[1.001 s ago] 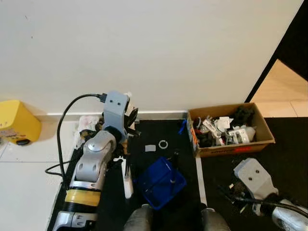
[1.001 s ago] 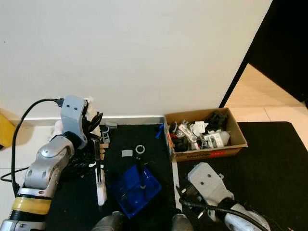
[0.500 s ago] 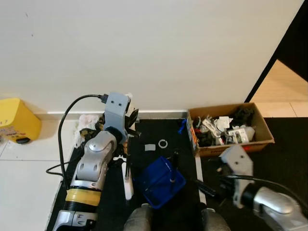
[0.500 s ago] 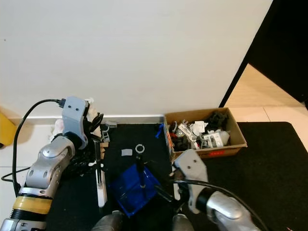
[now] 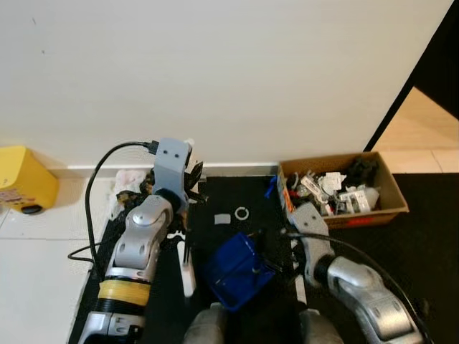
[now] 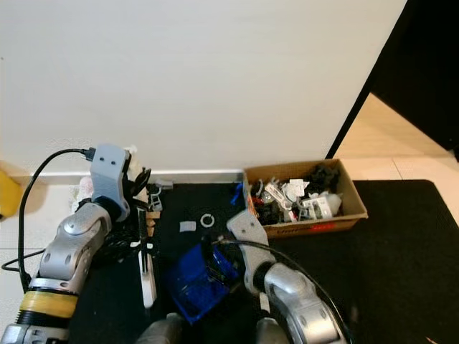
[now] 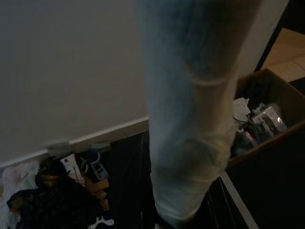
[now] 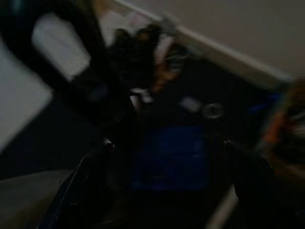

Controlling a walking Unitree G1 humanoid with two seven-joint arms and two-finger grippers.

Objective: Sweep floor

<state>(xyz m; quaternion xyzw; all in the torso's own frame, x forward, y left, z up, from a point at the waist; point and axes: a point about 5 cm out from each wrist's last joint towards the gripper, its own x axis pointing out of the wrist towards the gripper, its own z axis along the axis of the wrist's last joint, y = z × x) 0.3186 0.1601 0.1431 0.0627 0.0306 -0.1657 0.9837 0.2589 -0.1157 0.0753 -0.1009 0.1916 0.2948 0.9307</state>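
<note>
Floor (image 5: 237, 197) unswept: scraps (image 5: 232, 216) lie loose by blue dustpan (image 5: 237, 266); right pincer (image 5: 276, 264) reaches dustpan, left pincer (image 5: 188, 188) at white brush handle (image 5: 188, 269), grips can't tell.

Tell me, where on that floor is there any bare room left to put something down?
The black mat lies bare to the right of the cardboard box, and the white tiles are bare in front of the yellow toy. Crowded: the litter pile by the left gripper, and around the blue dustpan, white ring and right gripper.
</note>
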